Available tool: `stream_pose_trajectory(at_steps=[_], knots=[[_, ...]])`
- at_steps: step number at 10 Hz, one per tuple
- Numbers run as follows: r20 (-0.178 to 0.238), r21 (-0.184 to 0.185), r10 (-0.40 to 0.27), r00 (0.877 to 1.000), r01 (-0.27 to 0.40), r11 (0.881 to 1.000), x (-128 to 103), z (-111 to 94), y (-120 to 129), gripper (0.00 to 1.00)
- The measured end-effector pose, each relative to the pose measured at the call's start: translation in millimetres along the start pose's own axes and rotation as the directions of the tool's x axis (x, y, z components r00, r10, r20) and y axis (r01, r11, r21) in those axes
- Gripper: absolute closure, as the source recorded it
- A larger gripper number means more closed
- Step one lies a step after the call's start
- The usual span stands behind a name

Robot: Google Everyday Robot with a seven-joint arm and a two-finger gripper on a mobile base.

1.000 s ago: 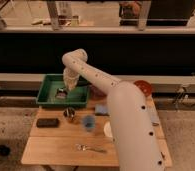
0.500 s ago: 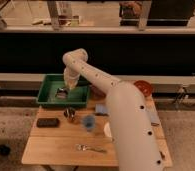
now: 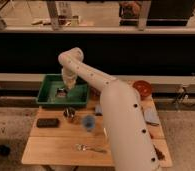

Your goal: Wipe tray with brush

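The green tray (image 3: 46, 95) stands at the back left of the wooden table. My arm reaches over from the right and bends down into it. The gripper (image 3: 62, 92) is low over the tray's floor, near the middle. At its tip is the brush (image 3: 60, 91), a small pale thing with a darker part, resting on or just above the tray bottom. The gripper looks shut on it.
In front of the tray are a flat black block (image 3: 47, 122), a small metal cup (image 3: 69, 113) and a blue cup (image 3: 88, 121). A red-brown bowl (image 3: 142, 88) sits at the back right, a bluish cloth (image 3: 152, 116) at the right, and cutlery (image 3: 88, 147) near the front edge.
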Motion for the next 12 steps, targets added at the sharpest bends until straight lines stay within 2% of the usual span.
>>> stream_pose_trajectory(at_steps=[6,11,12], knots=[[0.064,0.064,-0.109,0.992,0.105,0.992,-18.3,23.0,-50.1,0.97],[0.125,0.113,-0.150,0.981,0.136,0.984,-35.7,40.7,-64.9,0.97],[0.145,0.129,-0.160,0.977,0.141,0.982,-44.8,43.6,-67.3,0.97]])
